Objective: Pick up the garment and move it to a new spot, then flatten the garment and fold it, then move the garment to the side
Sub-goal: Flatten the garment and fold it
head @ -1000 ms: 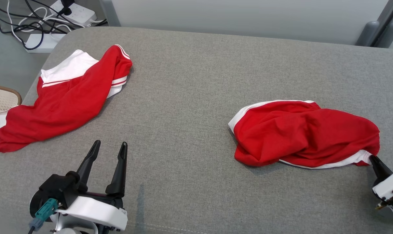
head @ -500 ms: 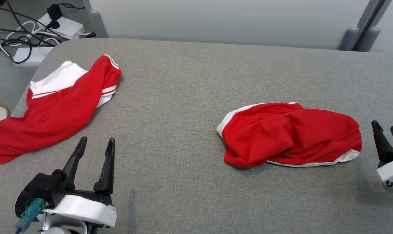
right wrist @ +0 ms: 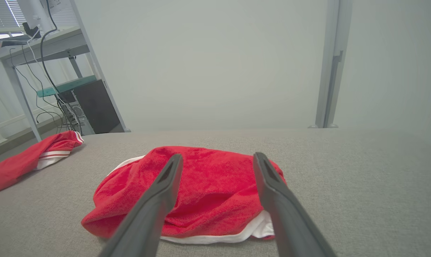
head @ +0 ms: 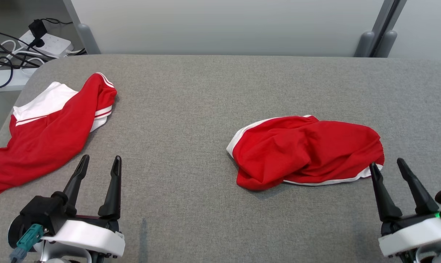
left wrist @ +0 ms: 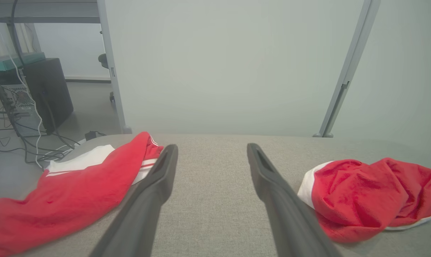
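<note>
Furthest left, a second red garment (head: 49,135) with white panels and stripes lies sprawled on the grey cloth-covered desk (head: 191,109), ahead and to the left of the left claw (head: 101,157). That claw hovers low over bare desk, its 2 fingers spread wide with nothing between them.

Well off to its right, and just ahead of the right claw (head: 385,163), lies what I take to be the garment (head: 304,149) of the task. It is a crumpled red heap, bunched and twisted on itself, with a white band (head: 238,137) at its left end and a white hem (head: 326,181) along its near edge. The right claw is fully parted and holds nothing. Its left fingertip sits at the heap's near-right corner, but I cannot tell whether it touches the cloth. In the right wrist view the heap lies straight ahead, beyond both fingertips.

The garment looks light, limp and not at all fragile. It will likely sag from any pinch and drag against the woven desk cover rather than slide freely. A grab into the middle of the heap would probably lift several layers as 1 bundle. The better holds seem to be the edges: the white hem corner nearest the right claw, and the white band at the far end for the left claw. With 2 such grips the cloth could be drawn out flat.
</note>
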{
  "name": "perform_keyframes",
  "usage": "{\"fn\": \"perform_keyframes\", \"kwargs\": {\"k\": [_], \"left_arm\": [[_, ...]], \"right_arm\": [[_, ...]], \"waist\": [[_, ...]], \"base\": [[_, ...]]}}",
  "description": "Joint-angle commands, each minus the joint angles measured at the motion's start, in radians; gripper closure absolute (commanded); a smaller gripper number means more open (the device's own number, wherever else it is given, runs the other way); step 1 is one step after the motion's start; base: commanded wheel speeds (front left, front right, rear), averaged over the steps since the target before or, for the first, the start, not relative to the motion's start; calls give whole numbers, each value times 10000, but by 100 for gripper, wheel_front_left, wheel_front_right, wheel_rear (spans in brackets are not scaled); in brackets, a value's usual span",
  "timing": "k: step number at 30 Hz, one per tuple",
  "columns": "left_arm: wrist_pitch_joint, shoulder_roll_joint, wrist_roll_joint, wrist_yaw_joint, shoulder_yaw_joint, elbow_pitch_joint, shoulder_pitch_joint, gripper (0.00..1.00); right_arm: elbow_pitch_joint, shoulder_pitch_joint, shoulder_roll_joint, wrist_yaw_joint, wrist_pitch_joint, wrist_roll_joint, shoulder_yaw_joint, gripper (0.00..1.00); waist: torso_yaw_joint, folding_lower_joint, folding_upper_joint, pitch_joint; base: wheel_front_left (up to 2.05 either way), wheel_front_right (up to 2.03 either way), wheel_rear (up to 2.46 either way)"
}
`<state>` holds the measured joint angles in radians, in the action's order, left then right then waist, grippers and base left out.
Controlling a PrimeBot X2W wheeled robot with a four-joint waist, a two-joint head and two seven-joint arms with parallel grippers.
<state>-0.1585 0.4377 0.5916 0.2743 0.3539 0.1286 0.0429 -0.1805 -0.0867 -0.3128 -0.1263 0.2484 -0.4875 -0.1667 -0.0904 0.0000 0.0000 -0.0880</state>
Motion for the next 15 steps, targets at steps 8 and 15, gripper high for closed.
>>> {"fn": "perform_keyframes", "kwargs": {"k": [8, 15], "left_arm": [[-13, 367, 53, 226, -529, 247, 72, 0], [57, 208, 2, 26, -150, 202, 369, 0]], "right_arm": [[1420, 1016, 594, -44, -293, 1050, 143, 0], [1168, -28, -65, -44, -649, 1311, -805, 0]], "waist": [[82, 0, 0, 110], [-730, 0, 0, 179]], "base": [[0, 0, 0], [0, 0, 0]]}}
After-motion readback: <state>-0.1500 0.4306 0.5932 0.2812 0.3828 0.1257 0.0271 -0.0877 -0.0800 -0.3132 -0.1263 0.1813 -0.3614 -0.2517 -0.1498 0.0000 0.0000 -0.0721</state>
